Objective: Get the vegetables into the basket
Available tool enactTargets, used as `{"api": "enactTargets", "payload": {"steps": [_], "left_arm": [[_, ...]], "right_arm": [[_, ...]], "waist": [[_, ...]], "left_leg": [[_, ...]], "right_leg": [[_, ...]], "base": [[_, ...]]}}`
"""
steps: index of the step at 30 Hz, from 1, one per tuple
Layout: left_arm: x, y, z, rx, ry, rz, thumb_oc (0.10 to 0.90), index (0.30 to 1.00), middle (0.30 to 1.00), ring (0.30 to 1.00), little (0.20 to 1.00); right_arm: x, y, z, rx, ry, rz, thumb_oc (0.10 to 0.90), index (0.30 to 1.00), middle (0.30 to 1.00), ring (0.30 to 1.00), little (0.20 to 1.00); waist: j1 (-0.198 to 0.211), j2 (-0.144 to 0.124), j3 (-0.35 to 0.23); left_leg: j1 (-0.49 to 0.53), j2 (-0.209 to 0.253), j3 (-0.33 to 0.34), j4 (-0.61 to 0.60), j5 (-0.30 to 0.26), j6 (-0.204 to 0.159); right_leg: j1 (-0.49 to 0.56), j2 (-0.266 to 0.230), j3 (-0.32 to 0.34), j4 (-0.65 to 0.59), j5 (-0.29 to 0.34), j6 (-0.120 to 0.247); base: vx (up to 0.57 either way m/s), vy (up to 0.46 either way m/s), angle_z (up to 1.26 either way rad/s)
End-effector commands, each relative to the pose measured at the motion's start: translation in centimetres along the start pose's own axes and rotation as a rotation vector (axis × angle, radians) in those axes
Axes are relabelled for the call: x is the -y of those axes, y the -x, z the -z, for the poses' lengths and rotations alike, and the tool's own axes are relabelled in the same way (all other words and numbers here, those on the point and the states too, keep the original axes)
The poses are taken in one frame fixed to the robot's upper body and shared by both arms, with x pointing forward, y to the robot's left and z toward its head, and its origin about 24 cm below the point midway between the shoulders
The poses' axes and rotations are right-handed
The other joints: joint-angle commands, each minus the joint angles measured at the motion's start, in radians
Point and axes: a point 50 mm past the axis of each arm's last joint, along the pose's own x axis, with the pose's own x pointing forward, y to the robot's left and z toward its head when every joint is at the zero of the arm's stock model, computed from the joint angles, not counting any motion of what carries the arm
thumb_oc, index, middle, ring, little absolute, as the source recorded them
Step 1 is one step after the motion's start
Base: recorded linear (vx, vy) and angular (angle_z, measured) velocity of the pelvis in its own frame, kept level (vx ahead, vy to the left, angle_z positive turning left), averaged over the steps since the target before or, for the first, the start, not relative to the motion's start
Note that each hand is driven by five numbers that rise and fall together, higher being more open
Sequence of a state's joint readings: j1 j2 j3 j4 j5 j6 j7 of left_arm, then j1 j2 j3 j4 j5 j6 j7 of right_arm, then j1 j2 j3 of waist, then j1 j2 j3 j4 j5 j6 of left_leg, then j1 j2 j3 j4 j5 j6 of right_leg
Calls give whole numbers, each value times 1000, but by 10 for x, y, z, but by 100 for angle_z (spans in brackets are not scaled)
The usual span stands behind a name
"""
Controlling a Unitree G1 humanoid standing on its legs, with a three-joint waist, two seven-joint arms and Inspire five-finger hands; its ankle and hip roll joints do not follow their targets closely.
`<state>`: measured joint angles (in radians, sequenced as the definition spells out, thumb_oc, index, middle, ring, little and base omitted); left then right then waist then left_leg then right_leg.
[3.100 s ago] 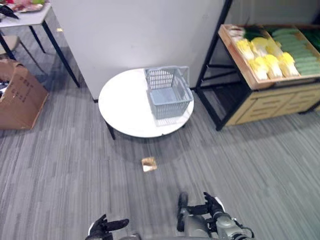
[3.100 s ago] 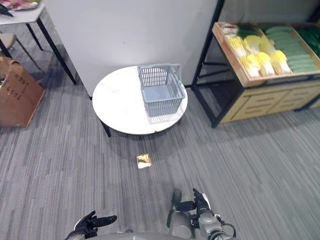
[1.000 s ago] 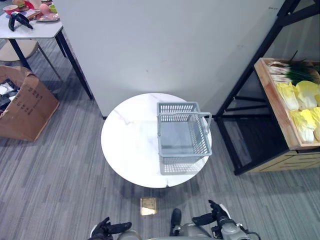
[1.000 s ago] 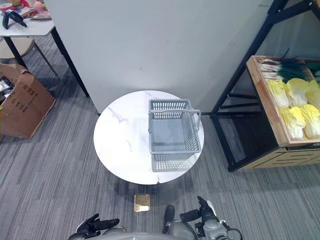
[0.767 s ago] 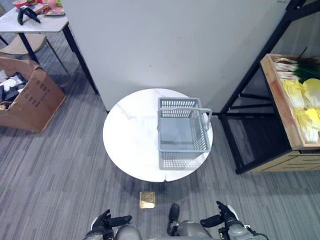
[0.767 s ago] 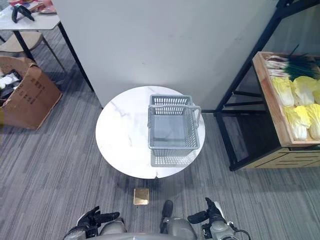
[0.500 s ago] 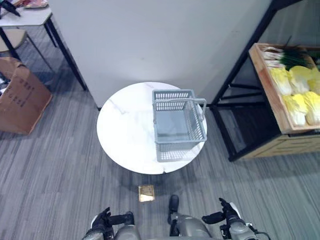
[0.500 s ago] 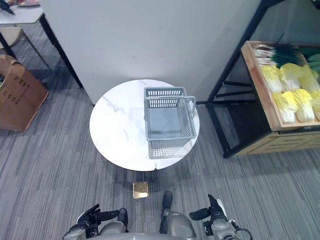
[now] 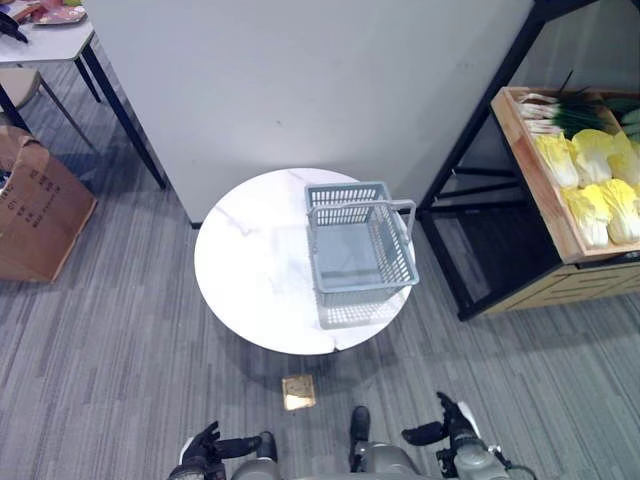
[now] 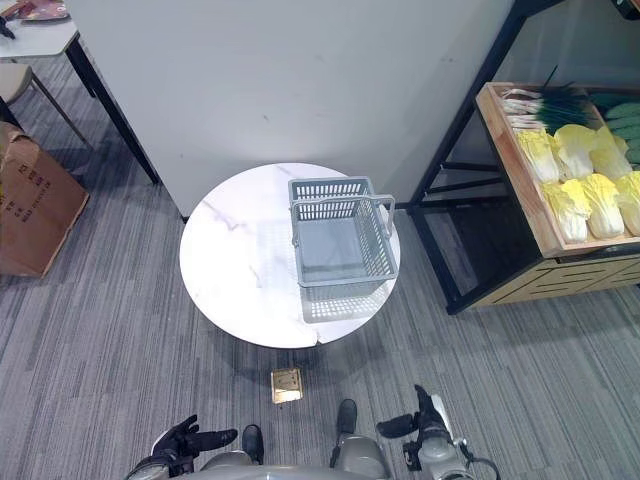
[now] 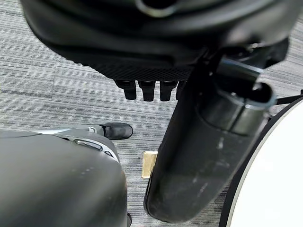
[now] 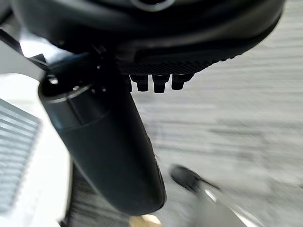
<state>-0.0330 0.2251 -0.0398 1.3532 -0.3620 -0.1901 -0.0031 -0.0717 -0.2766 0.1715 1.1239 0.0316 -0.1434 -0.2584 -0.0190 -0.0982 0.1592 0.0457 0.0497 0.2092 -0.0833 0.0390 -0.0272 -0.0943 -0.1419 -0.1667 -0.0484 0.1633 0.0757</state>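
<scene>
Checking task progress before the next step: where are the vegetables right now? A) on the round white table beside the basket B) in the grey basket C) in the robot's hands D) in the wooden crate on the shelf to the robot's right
D: the yellow-green vegetables lie in the wooden crate on the shelf, while the grey basket sits empty on the round white table.

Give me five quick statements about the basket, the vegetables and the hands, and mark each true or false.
1. The grey basket stands on the round white table. True.
2. The basket already holds cabbages. False: it is empty.
3. The yellow cabbages lie in the wooden crate on the right. True.
4. The left hand grips the basket's handle. False: it is low, holding nothing.
5. The right hand holds a vegetable. False: it holds nothing.
</scene>
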Motion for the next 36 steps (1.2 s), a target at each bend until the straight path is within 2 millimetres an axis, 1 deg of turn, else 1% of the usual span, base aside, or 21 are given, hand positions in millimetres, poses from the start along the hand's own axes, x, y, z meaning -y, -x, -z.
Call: {"api": "enactTargets", "payload": {"steps": [1,3,4,5,7,9,10,12,15,18,20,21,23,25,26,27,28,29,32,33,36], "left_arm": [[6,-1,-6,32,7,22,900,1000,1000,1000,1000],[6,0,-4,27,19,28,900,1000,1000,1000,1000],[7,0,-3,25,21,34,900,1000,1000,1000,1000],[8,0,-3,25,20,34,900,1000,1000,1000,1000],[8,-1,-5,24,16,47,900,1000,1000,1000,1000],[8,-1,-5,21,12,49,900,1000,1000,1000,1000],[5,-1,-5,17,1,48,900,1000,1000,1000,1000],[5,-1,-6,16,-6,50,900,1000,1000,1000,1000],[3,-1,-2,0,-35,50,900,1000,1000,1000,1000],[1,0,-2,-3,-42,41,900,1000,1000,1000,1000],[2,0,-1,-1,-49,40,900,1000,1000,1000,1000],[2,0,-2,-1,-47,40,900,1000,1000,1000,1000],[2,-1,-4,8,-48,39,900,1000,1000,1000,1000],[2,-2,-10,33,-55,21,900,1000,1000,1000,1000],[2,-2,-11,34,-52,21,900,1000,1000,1000,1000],[5,-3,-16,52,-56,21,900,1000,1000,1000,1000],[5,-3,-16,53,-56,21,900,1000,1000,1000,1000],[8,-4,-23,74,-55,25,900,1000,1000,1000,1000],[10,-4,-26,87,-62,31,900,1000,1000,1000,1000],[12,-5,-32,107,-69,35,900,1000,1000,1000,1000],[16,-6,-43,146,-57,47,900,1000,1000,1000,1000]], "right_arm": [[79,-14,-82,299,79,371,900,1000,1000,1000,1000],[108,-1,-125,489,133,519,900,1000,1000,1000,1000],[118,5,-134,530,157,568,900,1000,1000,1000,1000],[119,5,-133,529,158,568,900,1000,1000,1000,1000],[159,38,-179,743,297,780,900,1000,1000,1000,1000],[164,42,-184,759,318,798,900,1000,1000,1000,1000],[172,58,-208,872,372,834,900,1000,1000,1000,1000],[173,63,-217,917,398,827,900,1000,1000,1000,1000],[165,90,-259,1143,492,756,900,1000,1000,1000,1000],[155,101,-283,1254,561,685,900,1000,1000,1000,1000],[140,109,-310,1341,562,634,900,1000,1000,1000,1000],[139,109,-311,1343,562,633,900,1000,1000,1000,1000],[130,114,-332,1387,543,611,900,1000,1000,1000,1000],[125,114,-356,1388,441,586,900,1000,1000,1000,1000],[124,115,-357,1391,441,586,900,1000,1000,1000,1000],[126,117,-374,1381,349,576,900,1000,1000,1000,1000],[126,117,-374,1381,349,576,900,1000,1000,1000,1000],[125,122,-390,1385,281,572,900,1000,1000,1000,1000],[128,126,-402,1380,294,581,900,1000,1000,1000,1000],[127,126,-413,1350,337,593,900,1000,1000,1000,1000],[129,124,-423,1307,402,608,900,1000,1000,1000,1000]], "waist": [[-3,0,35],[-12,-1,38],[-14,0,38],[-14,0,38],[-9,1,39],[-5,2,39],[6,0,35],[9,0,35],[30,-2,29],[49,-3,26],[71,-3,28],[69,-2,28],[86,-2,37],[111,-3,55],[108,-2,55],[124,-3,66],[124,-3,66],[139,-1,81],[147,-1,91],[154,1,102],[162,3,114]], "left_leg": [[-10,13,2,1,-15,4],[-10,17,5,-4,-12,2],[-10,18,5,-4,-13,2],[-10,18,4,-4,-13,2],[-15,22,-2,-4,-12,-1],[-15,23,-5,-4,-12,-1],[-17,23,-7,-4,-13,-3],[-16,24,-7,-4,-13,-4],[-12,26,-11,-4,-13,-8],[-14,27,-22,-4,-9,-11],[-22,28,-34,-4,-5,-13],[-22,28,-34,-4,-5,-13],[-33,30,-43,-4,2,-16],[-58,32,-56,-4,12,-20],[-59,32,-56,-4,13,-20],[-76,33,-64,-4,21,-22],[-76,33,-64,-4,21,-22],[-98,35,-75,-4,30,-24],[-119,38,-81,-4,40,-27],[-140,39,-84,-4,47,-29],[-168,40,-93,-4,59,-33]], "right_leg": [[12,-60,43,44,-2,65],[10,-57,45,36,-1,65],[10,-56,44,33,-1,65],[11,-55,43,33,-1,65],[14,-54,35,17,0,65],[16,-53,31,12,1,65],[23,-52,26,1,3,65],[28,-51,24,-6,5,65],[41,-49,17,-20,7,65],[52,-48,4,-24,3,64],[55,-47,-8,-25,0,62],[55,-47,-8,-25,0,62],[51,-46,-16,-25,-1,60],[38,-42,-26,-24,2,57],[37,-42,-26,-24,2,57],[26,-40,-30,-23,5,55],[25,-40,-30,-23,4,55],[8,-38,-36,-20,9,53],[-9,-37,-38,-18,13,51],[-28,-35,-39,-18,16,49],[-52,-35,-44,-15,19,47]], "base": [[-5,-13,-3],[0,0,0],[-2,-10,-5],[11,-21,-10],[20,-48,-11],[20,-37,4],[15,-26,9],[13,-19,2],[37,-36,1],[36,-36,5],[18,-35,10],[-1,-30,8],[-36,-35,18],[-67,-47,22],[-64,-37,26],[-36,-19,21],[-93,-41,22],[-58,-22,18],[-63,-21,13],[-72,-10,9],[-55,-7,4]]}}
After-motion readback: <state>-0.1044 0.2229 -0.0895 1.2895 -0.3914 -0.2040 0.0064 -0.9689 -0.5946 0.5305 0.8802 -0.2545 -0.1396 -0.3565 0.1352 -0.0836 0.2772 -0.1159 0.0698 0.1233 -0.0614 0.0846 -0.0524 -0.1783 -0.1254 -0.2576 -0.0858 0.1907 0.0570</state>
